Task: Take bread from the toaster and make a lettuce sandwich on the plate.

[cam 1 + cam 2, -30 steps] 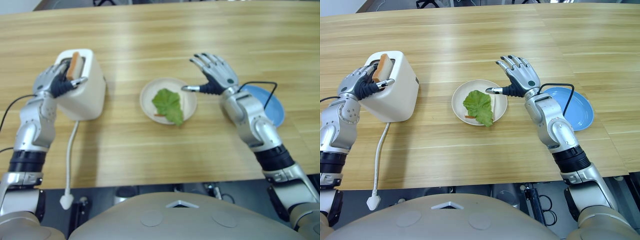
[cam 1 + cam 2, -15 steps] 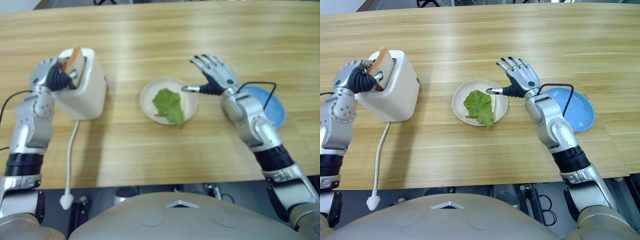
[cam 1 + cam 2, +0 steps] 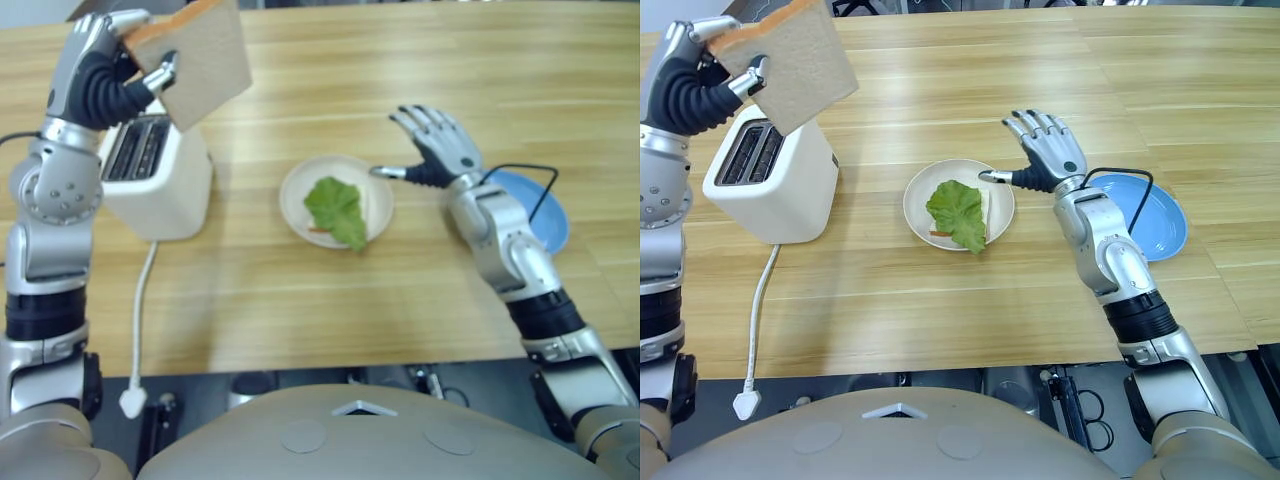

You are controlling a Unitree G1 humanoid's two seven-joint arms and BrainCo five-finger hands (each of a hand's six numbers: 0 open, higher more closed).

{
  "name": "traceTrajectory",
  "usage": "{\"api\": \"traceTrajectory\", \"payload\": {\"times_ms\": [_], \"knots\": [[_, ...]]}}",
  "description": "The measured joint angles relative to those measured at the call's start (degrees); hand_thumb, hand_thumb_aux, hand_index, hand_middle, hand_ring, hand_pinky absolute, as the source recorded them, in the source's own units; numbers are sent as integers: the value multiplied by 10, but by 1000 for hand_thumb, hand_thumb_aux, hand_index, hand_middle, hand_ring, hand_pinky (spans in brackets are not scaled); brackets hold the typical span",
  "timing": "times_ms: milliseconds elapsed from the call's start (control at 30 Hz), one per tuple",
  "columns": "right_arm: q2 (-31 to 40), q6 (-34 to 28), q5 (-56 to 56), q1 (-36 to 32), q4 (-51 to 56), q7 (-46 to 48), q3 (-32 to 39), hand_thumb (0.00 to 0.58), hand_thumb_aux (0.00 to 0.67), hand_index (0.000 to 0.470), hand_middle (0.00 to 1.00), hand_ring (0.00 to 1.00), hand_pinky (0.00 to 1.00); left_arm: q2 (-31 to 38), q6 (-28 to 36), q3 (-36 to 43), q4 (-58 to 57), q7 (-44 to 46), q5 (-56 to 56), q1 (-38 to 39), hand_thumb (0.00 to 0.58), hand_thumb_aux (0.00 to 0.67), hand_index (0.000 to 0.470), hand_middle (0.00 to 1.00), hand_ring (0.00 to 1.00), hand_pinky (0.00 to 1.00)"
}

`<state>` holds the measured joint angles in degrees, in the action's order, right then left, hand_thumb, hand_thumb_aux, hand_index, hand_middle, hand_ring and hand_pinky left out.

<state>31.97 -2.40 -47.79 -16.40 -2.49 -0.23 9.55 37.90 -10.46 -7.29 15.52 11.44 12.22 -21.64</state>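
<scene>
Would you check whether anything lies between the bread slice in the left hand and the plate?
Nothing visible does. The left hand holds the bread slice up above the toaster, and only bare table lies between there and the plate. The right hand is open at the plate's right side.

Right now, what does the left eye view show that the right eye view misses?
Left eye view only: more table left of the toaster. Right eye view only: the table's right front corner, more of the blue plate. Both: left hand holding bread above the toaster, open right hand beside the plate with lettuce.
</scene>
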Motion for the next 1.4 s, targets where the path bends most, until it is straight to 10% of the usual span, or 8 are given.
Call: {"api": "traceTrajectory", "payload": {"times_ms": [533,1400], "knots": [[19,16,116,1,13,-68,-159,0,0,0,0,0,0,-240,-26,175,-616,342,-148,-236,580,670,460,1000,1000,1000],[-11,68,76,39,-47,37,31,0,0,0,0,0,0,-300,-107,241,-904,182,55,-336,580,670,460,1000,1000,1000]]}}
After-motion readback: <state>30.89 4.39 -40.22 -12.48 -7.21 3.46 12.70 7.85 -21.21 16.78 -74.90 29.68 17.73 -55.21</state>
